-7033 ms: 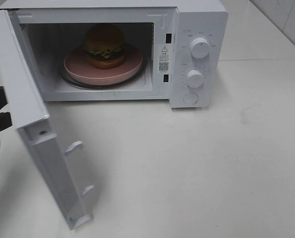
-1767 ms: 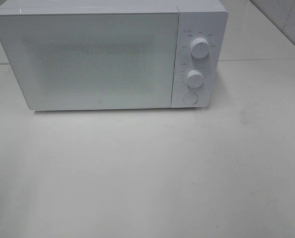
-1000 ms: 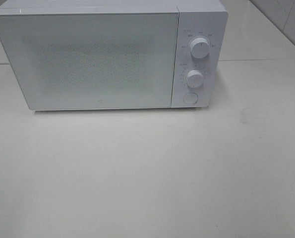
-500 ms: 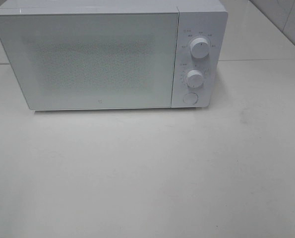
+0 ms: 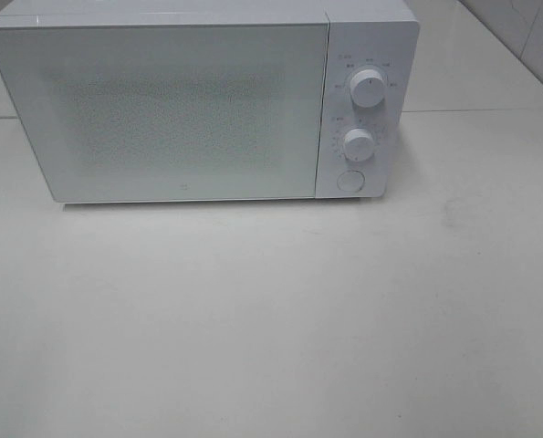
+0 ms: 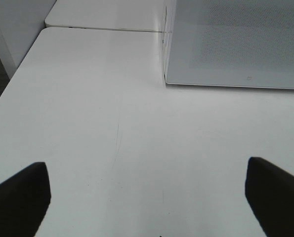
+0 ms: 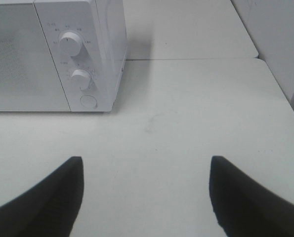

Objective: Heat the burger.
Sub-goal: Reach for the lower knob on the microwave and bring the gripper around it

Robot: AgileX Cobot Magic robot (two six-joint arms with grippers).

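Exterior high shows microwave (image 5: 161,109) shut, burger unseen; left gripper (image 6: 144,165), right gripper (image 7: 145,160) apart.

A matte white table (image 5: 344,319) fills the view. It butts against a second table (image 5: 467,73) behind it along a thin seam (image 5: 490,110). A pale tiled wall (image 5: 536,27) rises at far right. The light is soft and even.

A lab-style kitchen mock-up: white microwave (image 5: 207,100) on plain white table (image 5: 271,319).
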